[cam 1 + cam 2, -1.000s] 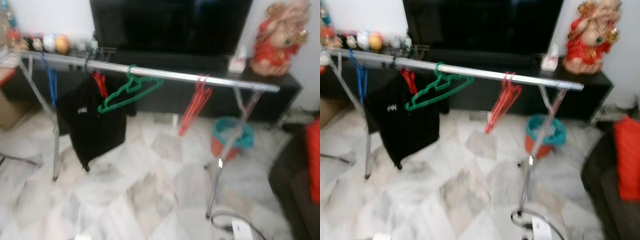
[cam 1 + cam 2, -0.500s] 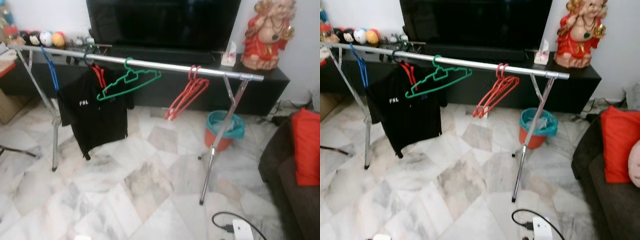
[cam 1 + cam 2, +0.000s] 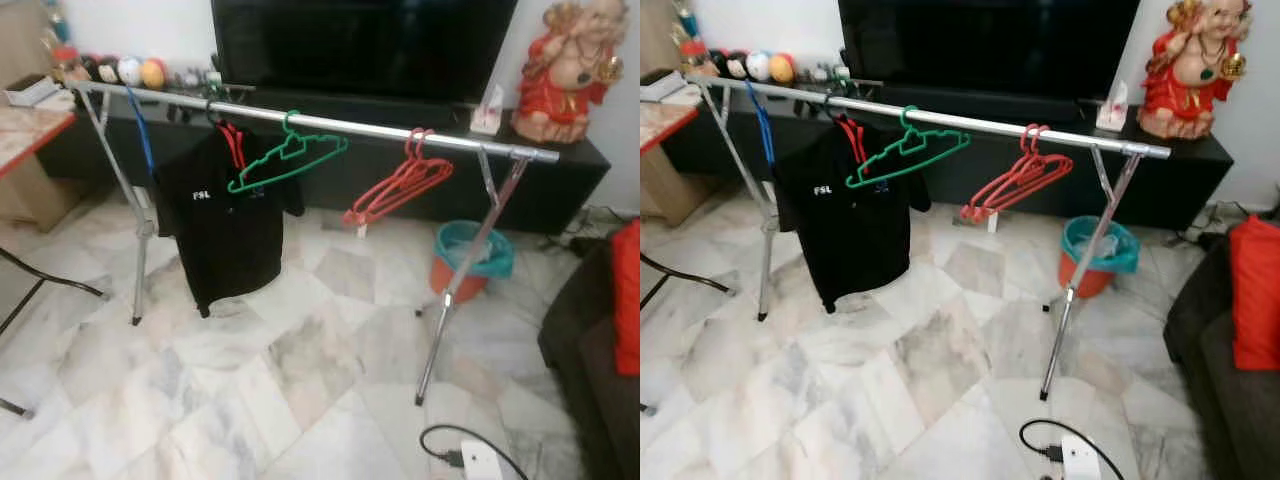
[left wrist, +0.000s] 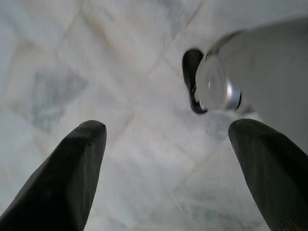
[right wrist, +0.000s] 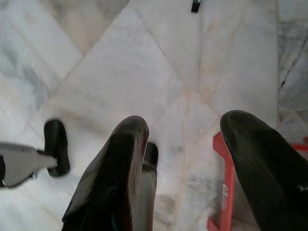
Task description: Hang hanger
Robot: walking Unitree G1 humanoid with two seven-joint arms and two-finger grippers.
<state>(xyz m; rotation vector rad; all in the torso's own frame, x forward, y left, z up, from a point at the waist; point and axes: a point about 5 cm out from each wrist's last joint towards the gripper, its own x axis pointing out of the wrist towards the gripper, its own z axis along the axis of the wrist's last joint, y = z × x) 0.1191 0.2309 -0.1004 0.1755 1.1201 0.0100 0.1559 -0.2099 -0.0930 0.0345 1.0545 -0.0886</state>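
Both jaws hang low, pointed at the marble floor [image 3: 300,380]: my left gripper [image 4: 168,159] is spread and holds nothing; my right gripper [image 5: 192,159] is likewise spread and holds nothing. Across the upper half of the head views runs the silver rail [image 3: 330,125], its long axis from upper left to centre right. On it, left to right: a blue hanger [image 3: 140,135], a black shirt [image 3: 230,230] on a red hanger [image 3: 232,145], a green hanger [image 3: 285,165], and a cluster of red hangers [image 3: 400,185]. Lower right of the right wrist view shows a red frame [image 5: 226,192] on the floor just beside my right fingers; it may be a hanger, but I cannot tell. If so, the right arm is nearer, and the rail lies well above and ahead.
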